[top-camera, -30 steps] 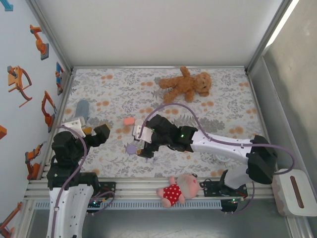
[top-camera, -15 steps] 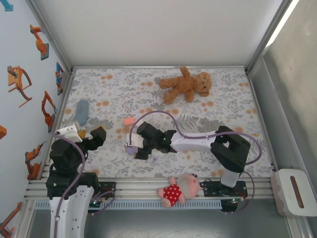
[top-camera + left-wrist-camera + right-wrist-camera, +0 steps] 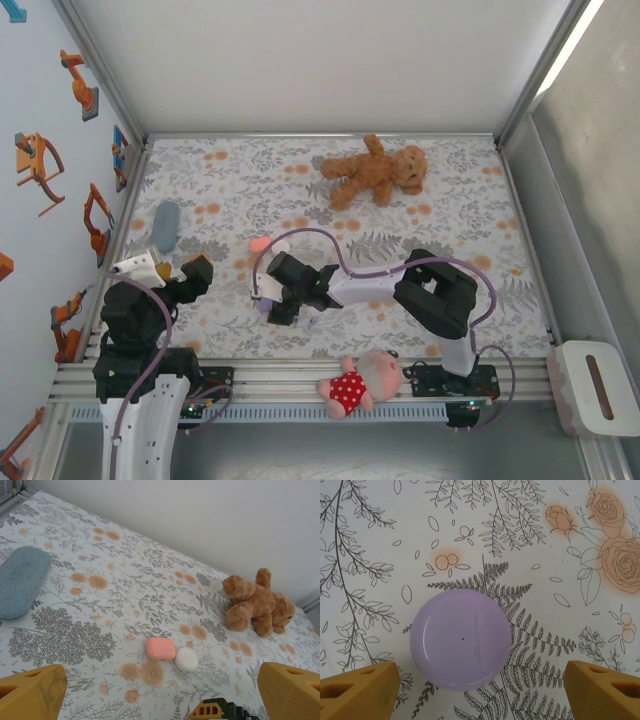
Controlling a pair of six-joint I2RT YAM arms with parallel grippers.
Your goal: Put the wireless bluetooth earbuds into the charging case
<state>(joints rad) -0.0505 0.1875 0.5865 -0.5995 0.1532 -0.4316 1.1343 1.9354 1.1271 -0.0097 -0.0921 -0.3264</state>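
We list: lilac case (image 3: 461,639), lid closed, on tabletop (image 3: 560,605); right claw (image 3: 482,687) spread apart astride it, not touching. Left claw (image 3: 160,692) apart, empty; coral case (image 3: 160,648) at its 12 o'clock. Where the earbuds lie we cannot tell.

The lilac case (image 3: 460,639), coral case (image 3: 160,648) and white case (image 3: 186,659) look like smooth plastic with a soft sheen. The teddy bear (image 3: 255,605) is fuzzy plush, the blue-grey pouch (image 3: 20,580) matt, felt-like cloth, and the floral table cover (image 3: 100,545) flat and matt.

No legible text or markings.
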